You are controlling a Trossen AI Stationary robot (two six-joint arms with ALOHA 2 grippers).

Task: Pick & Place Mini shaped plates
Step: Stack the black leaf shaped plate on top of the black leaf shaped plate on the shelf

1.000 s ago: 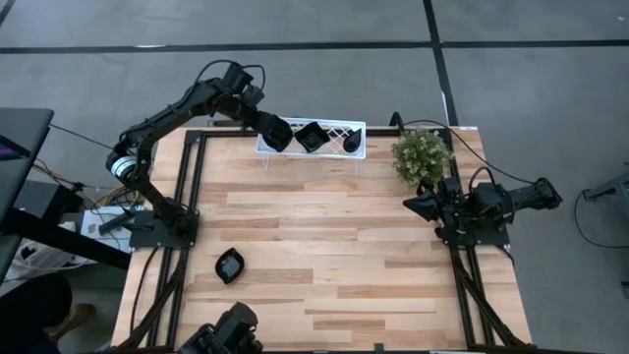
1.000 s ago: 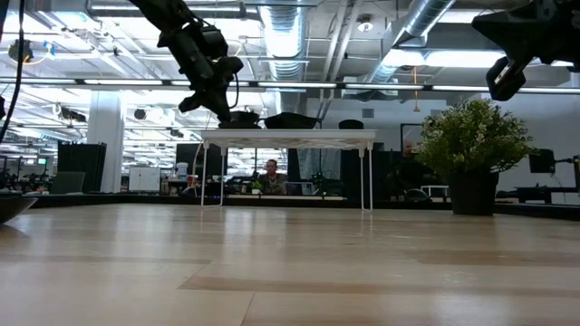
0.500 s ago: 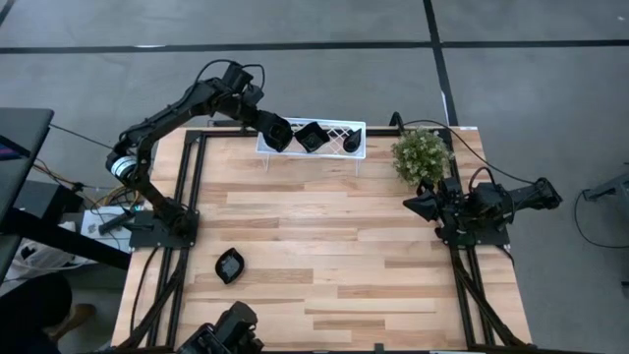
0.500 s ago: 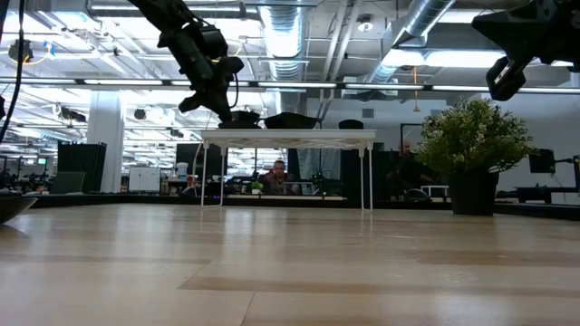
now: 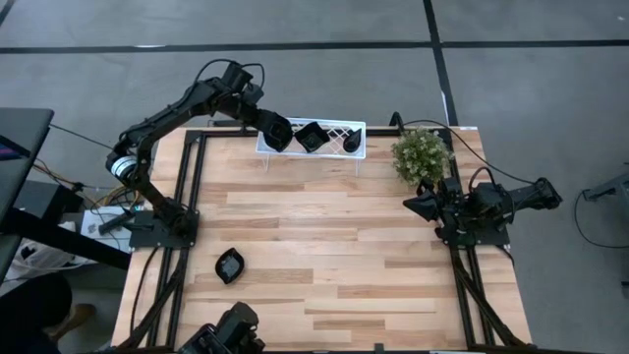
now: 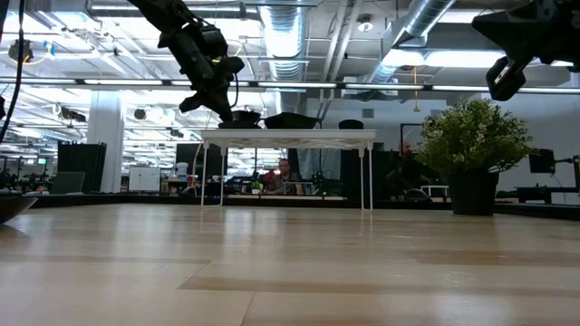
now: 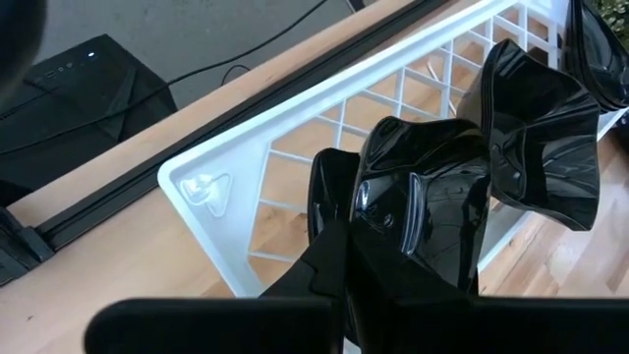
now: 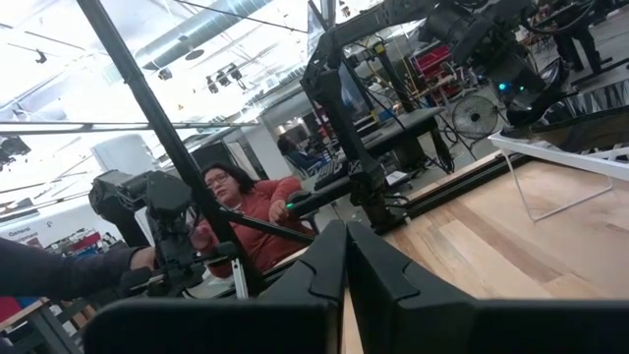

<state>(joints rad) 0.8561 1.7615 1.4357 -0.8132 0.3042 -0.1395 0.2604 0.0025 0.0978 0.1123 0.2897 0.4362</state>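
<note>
At the far edge of the pale wooden desk (image 5: 324, 246), seen from above, the left tool (image 5: 276, 132) reaches over the near-left end of the white lattice rack (image 5: 334, 128), closed on a glossy black leaf-shaped mini plate (image 5: 278, 135) that sits at the rack's left end, apparently so it can be set down beside the others. The rack also carries a square glossy black plate (image 5: 312, 137) in the middle and a narrow black teardrop plate (image 5: 350, 143) toward its right end, so it serves as the collecting place. One more small black dish (image 5: 229, 265) lies alone on the desk near the left arm's base, well apart from the rack, presumably awaiting its turn. The right tool (image 5: 418, 205) waits folded back by its base, near the small green bushy plant (image 5: 422, 155) in its dark pot. From desk height, the left tool (image 6: 216, 98) hangs just above the left end of the raised rack (image 6: 290, 136), the black plates showing as dark humps on top; the plant (image 6: 473, 136) stands to the right, and people sit in the room beyond. Through the left wrist camera, the dark fingers (image 7: 339, 211) are clamped on the rim of the held plate (image 7: 432, 187), which rests on or just over the white lattice (image 7: 295, 167), with the neighbouring plate (image 7: 541, 138) touching or nearly touching it. In the right wrist camera, that arm's fingers (image 8: 339, 265) stand pressed together, empty, pointing across the desk toward a seated person.
</note>
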